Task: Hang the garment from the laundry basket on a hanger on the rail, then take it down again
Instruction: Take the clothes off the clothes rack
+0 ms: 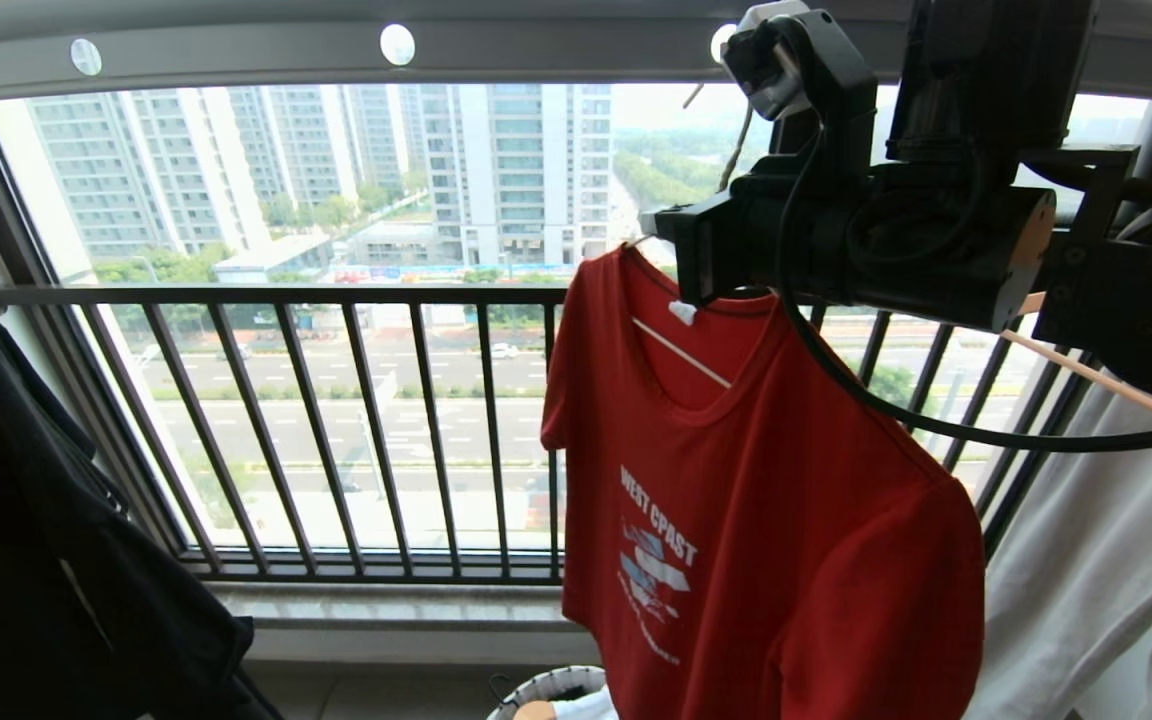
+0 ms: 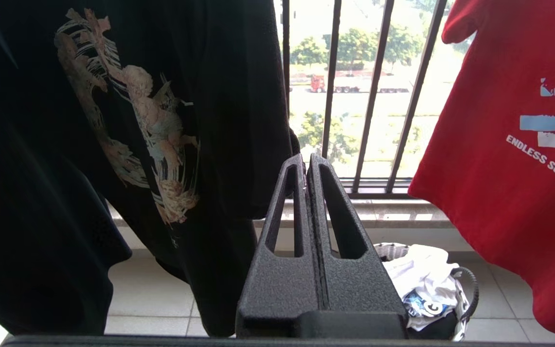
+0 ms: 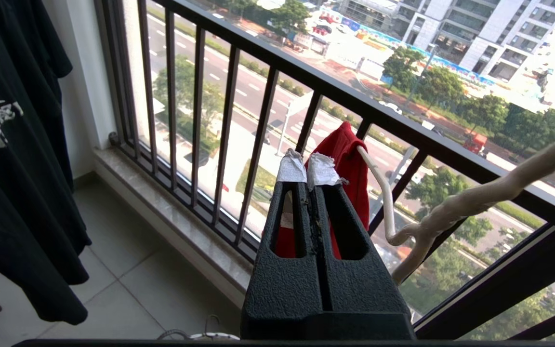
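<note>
The garment point(image 1: 766, 520), a red T-shirt with white print, hangs on the thin cream hanger point(image 3: 384, 193), whose hook rises toward the grey rail point(image 1: 236, 60) overhead. My right gripper point(image 1: 681, 306) is raised at the shirt's collar, its jaws shut and the white-taped tips point(image 3: 291, 167) close against the red shoulder fabric point(image 3: 350, 164); no cloth shows between them. My left gripper point(image 2: 306, 161) is low, shut and empty, pointing at the window between the black shirt and the red one point(image 2: 513, 159). The laundry basket point(image 2: 468, 289) stands on the floor below the shirt.
A black printed T-shirt point(image 2: 138, 120) hangs at the left. A pale grey garment point(image 1: 1106, 580) hangs on a wooden hanger point(image 1: 1096, 378) at the right. The black barred window railing point(image 1: 336, 420) runs behind everything. White clothes point(image 2: 422, 274) lie in the basket.
</note>
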`<state>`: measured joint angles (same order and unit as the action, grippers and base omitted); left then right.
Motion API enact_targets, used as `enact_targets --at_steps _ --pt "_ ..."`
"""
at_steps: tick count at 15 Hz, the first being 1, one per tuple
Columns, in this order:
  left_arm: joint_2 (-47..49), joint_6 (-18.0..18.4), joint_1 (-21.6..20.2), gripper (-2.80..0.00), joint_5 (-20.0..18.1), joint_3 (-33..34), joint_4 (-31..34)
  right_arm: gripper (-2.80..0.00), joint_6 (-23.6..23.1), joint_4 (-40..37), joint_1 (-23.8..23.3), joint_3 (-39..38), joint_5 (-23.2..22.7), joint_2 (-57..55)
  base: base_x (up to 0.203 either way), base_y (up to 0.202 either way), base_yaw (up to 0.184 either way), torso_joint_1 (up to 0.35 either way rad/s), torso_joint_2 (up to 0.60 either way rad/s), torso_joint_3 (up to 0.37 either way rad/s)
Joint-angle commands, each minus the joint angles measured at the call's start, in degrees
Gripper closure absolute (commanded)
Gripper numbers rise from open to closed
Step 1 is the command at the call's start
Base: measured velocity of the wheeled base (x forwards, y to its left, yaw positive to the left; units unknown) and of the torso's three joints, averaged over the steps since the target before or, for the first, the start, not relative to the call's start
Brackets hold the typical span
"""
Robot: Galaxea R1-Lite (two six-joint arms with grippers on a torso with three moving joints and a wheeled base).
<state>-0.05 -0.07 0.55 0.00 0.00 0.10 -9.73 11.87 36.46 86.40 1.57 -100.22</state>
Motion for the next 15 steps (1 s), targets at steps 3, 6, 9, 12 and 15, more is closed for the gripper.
enact_targets --at_steps 3,6,9,12,15 --pt "0.05 -0.01 -0.02 0.0 0.0 0.0 -0.01 0.0 -0.9 0.17 -0.08 -1.45 0.36 0.29 0.0 0.0 0.0 0.0 0.0 0.0" --pt "0.05 -0.01 -0.02 0.0 0.0 0.0 -0.01 0.0 -1.08 0.16 -0.16 -1.32 0.36 0.2 0.0 0.0 0.0 0.0 0.0 0.0" --pt "0.05 -0.01 -0.02 0.0 0.0 0.0 -0.01 0.0 -1.08 0.08 -0.34 -1.41 0.36 0.11 0.0 0.0 0.0 0.0 0.0 0.0" --pt "0.05 -0.01 0.06 0.0 0.0 0.08 -0.01 0.0 -2.49 0.08 -0.43 -1.5 0.36 0.11 0.0 0.0 0.0 0.0 0.0 0.0" --pt "0.05 -0.01 0.07 0.0 0.0 0.0 -0.01 0.0 -2.51 -4.22 -0.43 -1.07 0.36 0.57 0.0 0.0 0.0 0.0 0.0 0.0"
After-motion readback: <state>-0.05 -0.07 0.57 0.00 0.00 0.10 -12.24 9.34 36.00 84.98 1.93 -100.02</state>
